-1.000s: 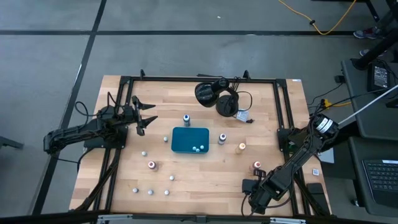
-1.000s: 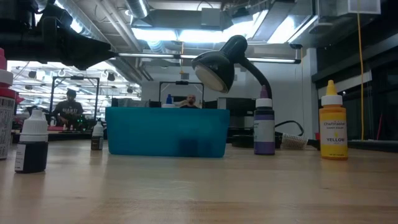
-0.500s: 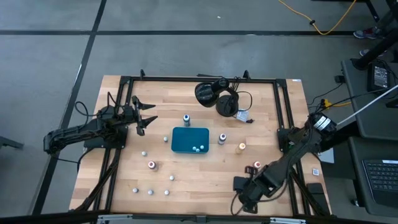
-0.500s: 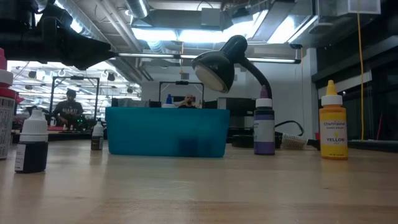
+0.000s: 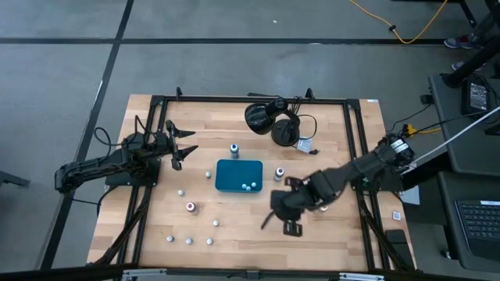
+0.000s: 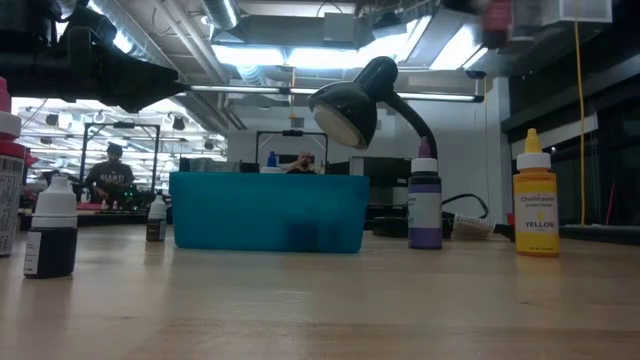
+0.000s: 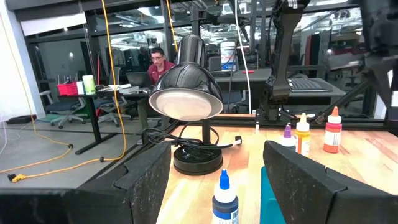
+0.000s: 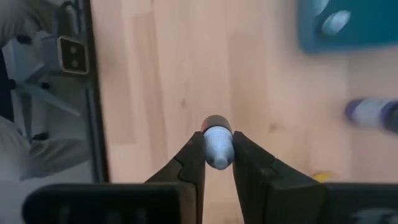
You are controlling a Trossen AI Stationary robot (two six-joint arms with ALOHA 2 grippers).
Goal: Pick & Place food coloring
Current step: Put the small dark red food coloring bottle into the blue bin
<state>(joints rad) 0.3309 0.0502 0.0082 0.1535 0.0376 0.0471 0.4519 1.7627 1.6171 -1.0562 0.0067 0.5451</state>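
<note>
pale bottle (image 8: 218,142) (rounded) pinched by right gripper (image 8: 217,163).

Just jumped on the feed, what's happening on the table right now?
The right gripper is shut on a small food coloring bottle and holds it above the wood, near the teal tray, which already has a few bottles inside. The left gripper waits open by the table's left side. More bottles stand loose around the tray, including a purple one and a blue one. A black desk lamp stands at the far edge.
</note>
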